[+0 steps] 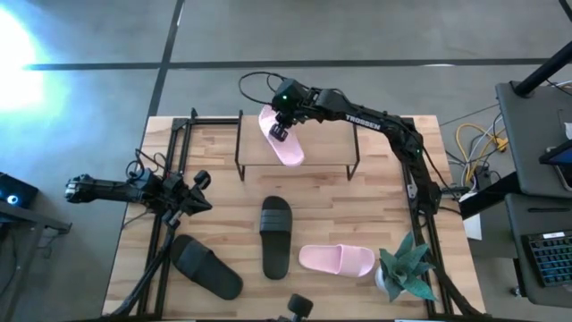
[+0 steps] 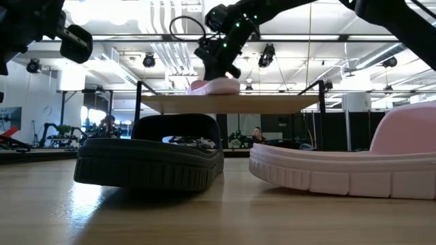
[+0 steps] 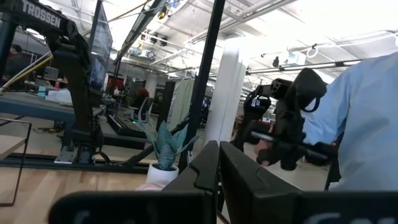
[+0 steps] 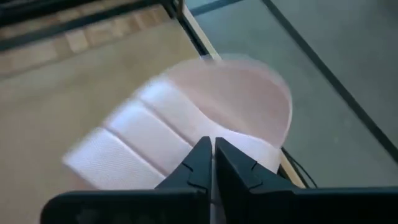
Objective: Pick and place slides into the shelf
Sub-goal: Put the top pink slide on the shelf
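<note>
A pale pink slide (image 1: 288, 146) lies on the shelf (image 1: 331, 152), a low plank rack at the table's far side, with its far end over the plank's far edge. My right gripper (image 1: 280, 131) is on top of it, shut over its strap. The low view shows this slide (image 2: 216, 86) on the plank (image 2: 272, 103) under that gripper (image 2: 216, 68). On the table lie two black slides (image 1: 275, 234) (image 1: 207, 266) and a second pink slide (image 1: 336, 259). My left gripper (image 1: 198, 183) waits shut above the table's left side. My right gripper holds nothing; it is over the pink slide's wide strap (image 4: 186, 134), towards its toe side. The fingers (image 4: 198, 163) come from above, pointing down. The slide rests sole-down on the shelf's plank.
A small potted plant (image 1: 407, 268) stands at the table's near right corner. Black frame bars (image 1: 170, 143) run along the left and right sides of the table. Bare wood lies between the shelf and the slides on the table.
</note>
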Controlling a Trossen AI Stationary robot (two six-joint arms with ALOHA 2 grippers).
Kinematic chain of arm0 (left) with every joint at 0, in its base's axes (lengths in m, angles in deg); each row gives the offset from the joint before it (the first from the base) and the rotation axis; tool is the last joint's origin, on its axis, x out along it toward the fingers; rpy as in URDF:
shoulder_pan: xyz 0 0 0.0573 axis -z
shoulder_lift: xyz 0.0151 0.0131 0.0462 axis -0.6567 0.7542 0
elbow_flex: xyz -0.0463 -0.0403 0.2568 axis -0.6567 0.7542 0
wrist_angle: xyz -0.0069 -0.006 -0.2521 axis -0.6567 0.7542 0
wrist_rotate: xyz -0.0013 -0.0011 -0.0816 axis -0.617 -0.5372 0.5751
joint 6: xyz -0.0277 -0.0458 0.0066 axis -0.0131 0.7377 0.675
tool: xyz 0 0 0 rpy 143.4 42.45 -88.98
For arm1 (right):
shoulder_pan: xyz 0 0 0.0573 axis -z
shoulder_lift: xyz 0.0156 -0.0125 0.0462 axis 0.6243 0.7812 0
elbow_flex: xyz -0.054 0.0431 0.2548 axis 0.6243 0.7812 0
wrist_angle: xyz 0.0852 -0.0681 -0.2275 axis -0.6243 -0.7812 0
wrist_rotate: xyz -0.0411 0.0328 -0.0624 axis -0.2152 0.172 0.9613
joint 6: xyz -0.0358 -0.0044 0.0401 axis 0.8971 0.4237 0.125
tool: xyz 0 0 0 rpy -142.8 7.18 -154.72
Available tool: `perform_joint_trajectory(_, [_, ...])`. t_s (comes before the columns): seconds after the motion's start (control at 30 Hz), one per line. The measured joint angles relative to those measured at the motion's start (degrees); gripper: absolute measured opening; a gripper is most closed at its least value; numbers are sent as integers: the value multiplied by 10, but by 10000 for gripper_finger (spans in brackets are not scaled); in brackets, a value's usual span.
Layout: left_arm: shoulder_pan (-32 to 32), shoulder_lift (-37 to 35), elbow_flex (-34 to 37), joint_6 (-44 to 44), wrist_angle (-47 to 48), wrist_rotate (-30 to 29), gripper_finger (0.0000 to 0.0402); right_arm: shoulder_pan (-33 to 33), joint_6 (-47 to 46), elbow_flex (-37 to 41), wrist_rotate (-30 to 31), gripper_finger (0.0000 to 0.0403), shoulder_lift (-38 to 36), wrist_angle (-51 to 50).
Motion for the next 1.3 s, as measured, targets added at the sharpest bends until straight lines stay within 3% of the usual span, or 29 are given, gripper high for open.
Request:
perform_joint_trajectory(0.43, [0, 0, 0, 0, 0, 0, 0, -30, -37, -85, -2, 13, -8, -107])
perform_joint_trajectory(0.63, [0, 0, 0, 0, 0, 0, 0, -53, -19, -140, -2, 13, -9, -249])
perform_joint_trajectory(0.87, [0, 0, 0, 0, 0, 0, 0, -76, -68, -133, -2, 13, -8, -428])
perform_joint_trajectory(1.3, [0, 0, 0, 0, 0, 0, 0, -90, -73, -26, 30, 13, -2, -381])
